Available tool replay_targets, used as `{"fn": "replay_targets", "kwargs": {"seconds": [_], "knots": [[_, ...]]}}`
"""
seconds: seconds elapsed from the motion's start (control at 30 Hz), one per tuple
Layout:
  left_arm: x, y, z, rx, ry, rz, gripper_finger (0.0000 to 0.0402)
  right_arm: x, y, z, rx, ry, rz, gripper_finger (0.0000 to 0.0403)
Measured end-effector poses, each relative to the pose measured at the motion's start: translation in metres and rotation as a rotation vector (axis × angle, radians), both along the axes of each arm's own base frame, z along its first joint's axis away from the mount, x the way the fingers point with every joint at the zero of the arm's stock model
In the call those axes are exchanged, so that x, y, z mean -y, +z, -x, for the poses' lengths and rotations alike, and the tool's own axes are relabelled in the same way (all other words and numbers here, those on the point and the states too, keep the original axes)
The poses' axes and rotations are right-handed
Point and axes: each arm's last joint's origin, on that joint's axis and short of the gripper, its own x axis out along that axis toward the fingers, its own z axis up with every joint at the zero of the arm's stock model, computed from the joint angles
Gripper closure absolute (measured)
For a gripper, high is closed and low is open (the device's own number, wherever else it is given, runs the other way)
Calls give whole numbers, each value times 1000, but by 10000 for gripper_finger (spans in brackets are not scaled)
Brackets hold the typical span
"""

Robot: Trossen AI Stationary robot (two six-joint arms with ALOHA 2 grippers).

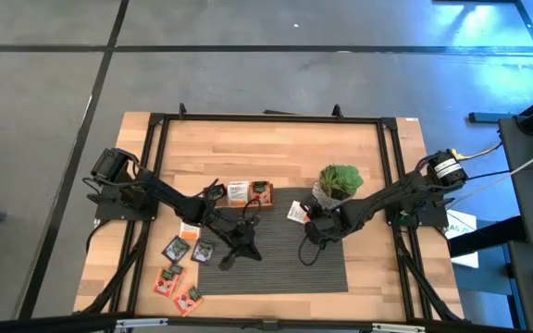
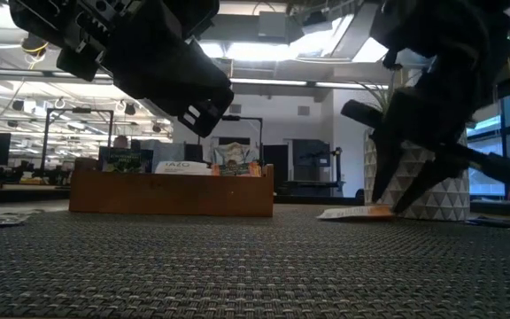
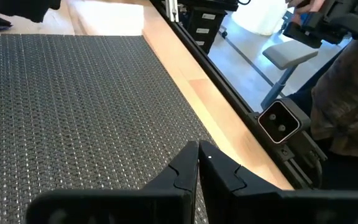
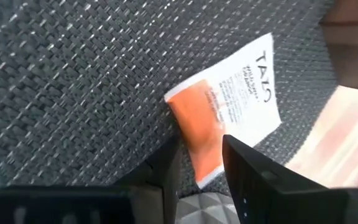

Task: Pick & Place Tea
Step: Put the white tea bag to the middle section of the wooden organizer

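The right gripper (image 4: 201, 171) hangs low over a white and orange sachet (image 4: 229, 102) near the middle of the high view, just left of the plant (image 1: 340, 179). Its two fingers are spread a little, one on each side of the sachet's orange end. They are not pinching it. The sachet lies flat on the dark mat (image 1: 285, 268). In the right wrist view it runs slantwise, with the orange end toward the gripper and the white end with letters away from it.

The left gripper (image 3: 199, 163) floats over the mat left of middle, with its fingers pressed together and nothing in them.

More sachets (image 1: 181, 268) lie at the lower left of the high view, and some stand in the tray (image 2: 171, 192).
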Motion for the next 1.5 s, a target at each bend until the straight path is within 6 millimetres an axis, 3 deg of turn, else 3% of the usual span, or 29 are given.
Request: {"fn": "replay_targets", "kwargs": {"seconds": [0.23, 0.6, 0.73, 1.13, 1.33, 1.5], "knots": [[0, 0, 0, 0, 1, -1, 389, 1, -13, -3, -39, -6, 33, 289], [-2, 0, 0, -3, 8, -2, 389, -2, -15, -1, -47, 27, 96, 389], [-5, 0, -1, -12, 24, 12, 389, -4, -12, -3, -25, 7, 121, 394], [-41, 11, -15, -91, 271, 392, 389, -45, 29, -20, 201, -22, 247, 389], [-55, 25, -20, 6, 321, 546, 389, -69, 44, -18, 264, 2, 213, 390], [-60, 38, -22, 77, 334, 685, 389, -81, 49, -13, 349, 5, 305, 390]]}}
